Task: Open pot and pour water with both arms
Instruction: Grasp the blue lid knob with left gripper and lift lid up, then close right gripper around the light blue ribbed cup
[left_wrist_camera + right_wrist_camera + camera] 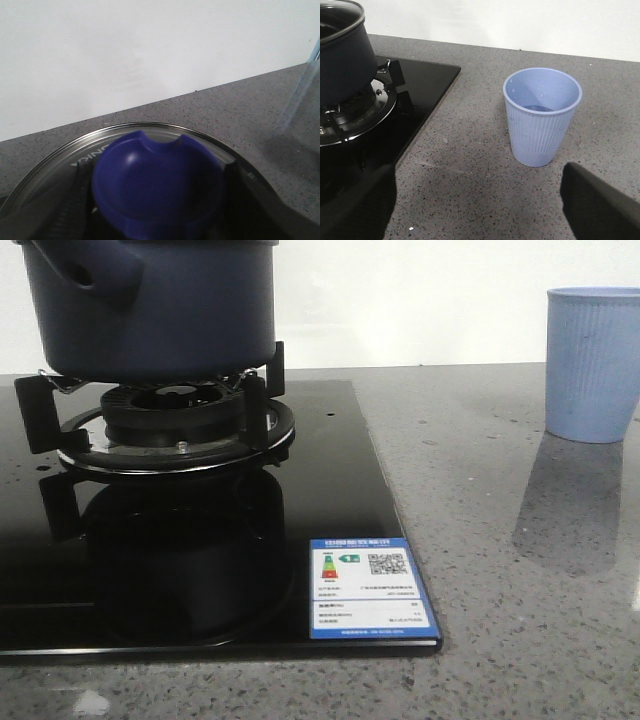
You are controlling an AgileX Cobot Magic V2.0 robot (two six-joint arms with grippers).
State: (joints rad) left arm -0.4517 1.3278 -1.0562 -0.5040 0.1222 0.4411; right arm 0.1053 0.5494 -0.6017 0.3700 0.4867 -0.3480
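Note:
The dark navy pot [150,310] stands on the gas burner at the far left; its stubby handle [85,275] points towards me. It also shows in the right wrist view [342,55] with its glass lid [337,12] off it. In the left wrist view my left gripper [155,200] has its dark fingers [75,200] tight against both sides of the lid's blue knob [157,180]. The light blue ribbed cup [592,365] stands on the counter at the right, with a little water in it [541,117]. My right gripper [477,210] is open and empty, just short of the cup.
The burner grate [170,425] sits on a black glass hob [330,500] with a blue-edged label [372,590] at its near right corner. Grey speckled counter [520,590] lies between hob and cup. A white wall [420,300] runs behind.

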